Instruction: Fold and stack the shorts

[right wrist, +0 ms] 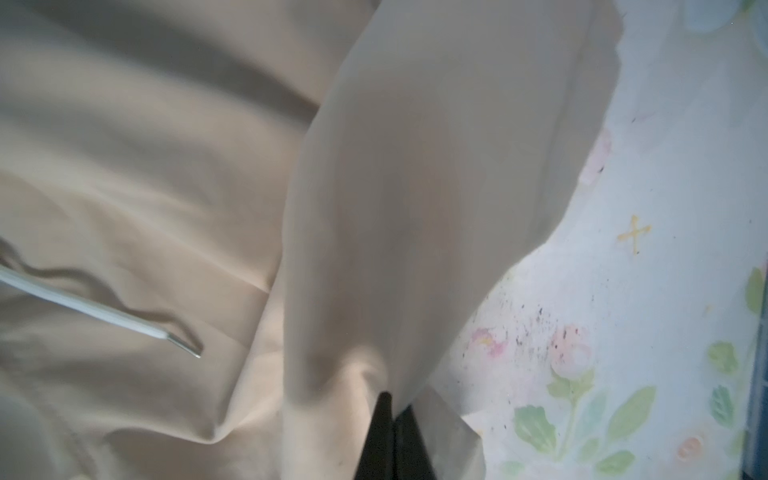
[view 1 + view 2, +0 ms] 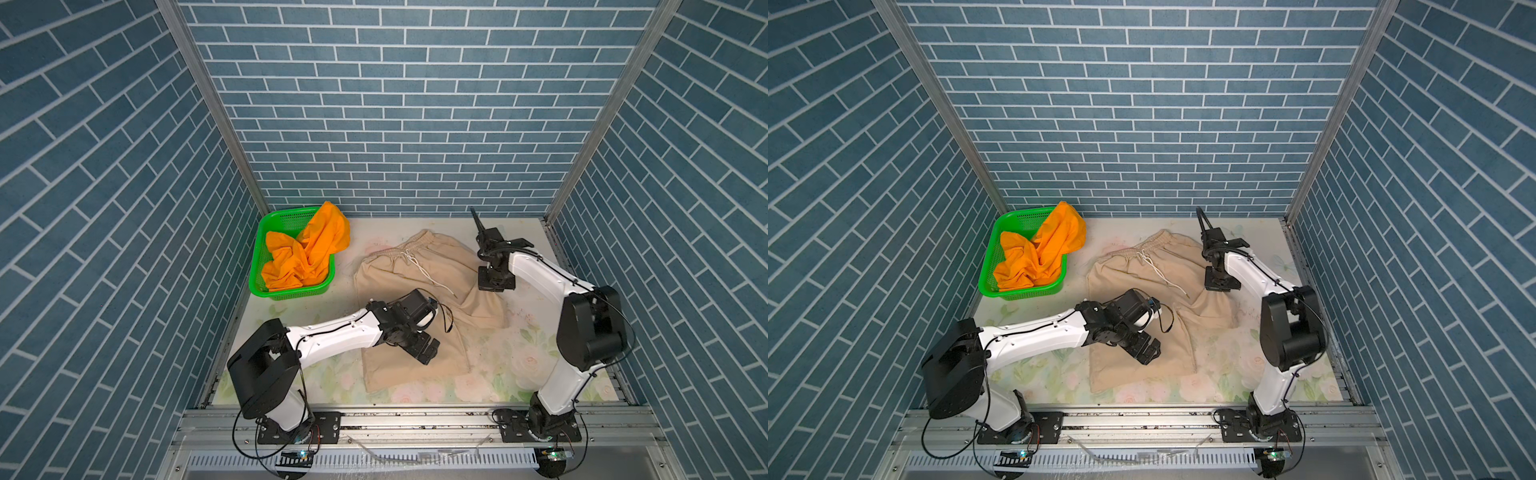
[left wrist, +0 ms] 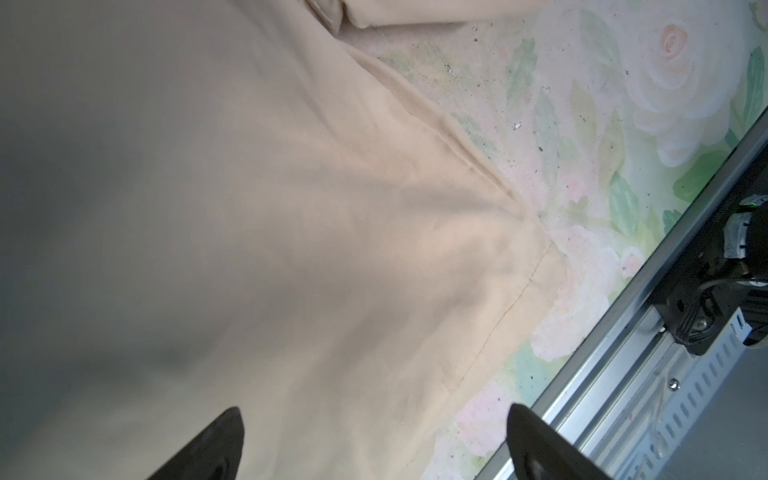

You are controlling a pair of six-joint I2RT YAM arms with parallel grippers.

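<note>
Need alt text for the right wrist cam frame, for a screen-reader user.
The right gripper, jaws shut, pinches a raised fold of the beige shorts near the cloth's edge. The white drawstring ends on flatter fabric to one side of the fold, and the floral table shows on the other side.

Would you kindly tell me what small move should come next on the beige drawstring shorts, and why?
Probably lower the left end effector and close it on the near leg of the beige cloth shorts: its jaws stand open over that cloth, while the right end effector is shut on a pinched fold.
</note>
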